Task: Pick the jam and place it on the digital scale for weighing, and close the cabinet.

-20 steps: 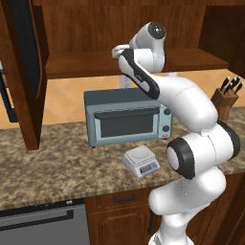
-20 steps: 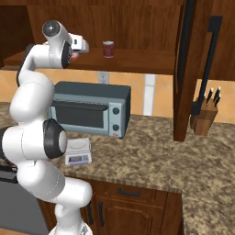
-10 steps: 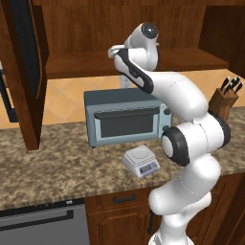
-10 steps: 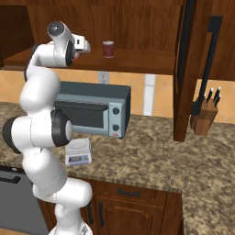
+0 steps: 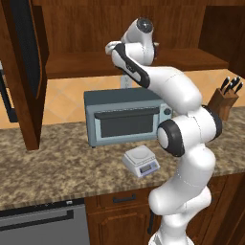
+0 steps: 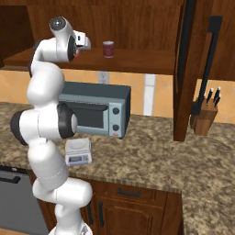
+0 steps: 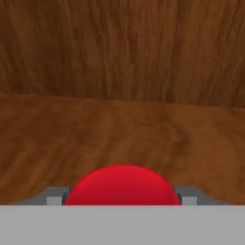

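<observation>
Landmark: toaster oven [image 5: 127,116], on the speckled surface [image 5: 57,162], back against the wall.
Hand: hand [image 6: 82,42] raised above the toaster oven, inside the open cabinet [image 6: 137,32], over the cabinet shelf [image 6: 133,60]. In the hand view the grey fingertips [image 7: 55,196] sit close on either side of the red lid; whether they grip it I cannot tell.
Jam: jam [image 7: 122,185] on the shelf above the toaster oven, red lid between the fingertips; bare shelf wood lies beyond it to the back wall.
Maroon cup: maroon cup [image 6: 108,49] upright on the same shelf, apart from the hand.
Digital scale: digital scale [image 5: 140,161] just in front of the toaster oven, near the surface's front edge, plate bare.
Cabinet doors: left door [image 5: 24,72] and right door [image 6: 186,69] stand open, edges hanging down over the surface on either side of the toaster oven.
Knife block: knife block [image 5: 225,101] on the surface, well apart from the toaster oven.
</observation>
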You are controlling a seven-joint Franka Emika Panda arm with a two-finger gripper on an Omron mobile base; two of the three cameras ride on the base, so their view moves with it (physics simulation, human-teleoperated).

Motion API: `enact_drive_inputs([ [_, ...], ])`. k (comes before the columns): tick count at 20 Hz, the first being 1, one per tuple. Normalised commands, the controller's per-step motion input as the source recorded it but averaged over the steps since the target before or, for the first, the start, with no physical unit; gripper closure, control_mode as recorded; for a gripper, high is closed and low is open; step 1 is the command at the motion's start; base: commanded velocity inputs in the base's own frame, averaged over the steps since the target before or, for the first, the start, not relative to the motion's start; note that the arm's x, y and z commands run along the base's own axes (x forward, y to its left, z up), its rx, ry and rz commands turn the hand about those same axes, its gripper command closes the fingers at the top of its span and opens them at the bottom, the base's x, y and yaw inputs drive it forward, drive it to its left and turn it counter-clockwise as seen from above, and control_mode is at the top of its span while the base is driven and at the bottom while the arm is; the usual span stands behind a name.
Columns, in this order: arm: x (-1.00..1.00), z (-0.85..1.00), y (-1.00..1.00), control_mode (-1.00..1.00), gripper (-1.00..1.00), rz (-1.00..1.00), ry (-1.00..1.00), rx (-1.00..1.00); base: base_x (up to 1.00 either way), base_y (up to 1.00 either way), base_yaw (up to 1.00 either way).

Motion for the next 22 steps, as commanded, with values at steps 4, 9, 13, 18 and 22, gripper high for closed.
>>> enact_drive_inputs([
  [4,-0.43,-0.09,-0.10,-1.00,1.00,0.00,0.00,0.08,0.00,0.00,0.00],
  [9,-1.00,-0.48,-0.23,-1.00,1.00,0.00,-0.15,0.18,0.00,0.00,0.00],
  [13,-1.00,-0.21,-0.19,-1.00,1.00,0.00,-0.40,0.22,0.00,0.00,0.00],
  [18,-1.00,0.11,-0.06,-1.00,1.00,0.06,-0.21,0.06,0.00,0.00,0.00],
  [22,-1.00,0.05,-0.20,-1.00,1.00,0.19,-0.01,0.00,0.00,0.00,0.00],
])
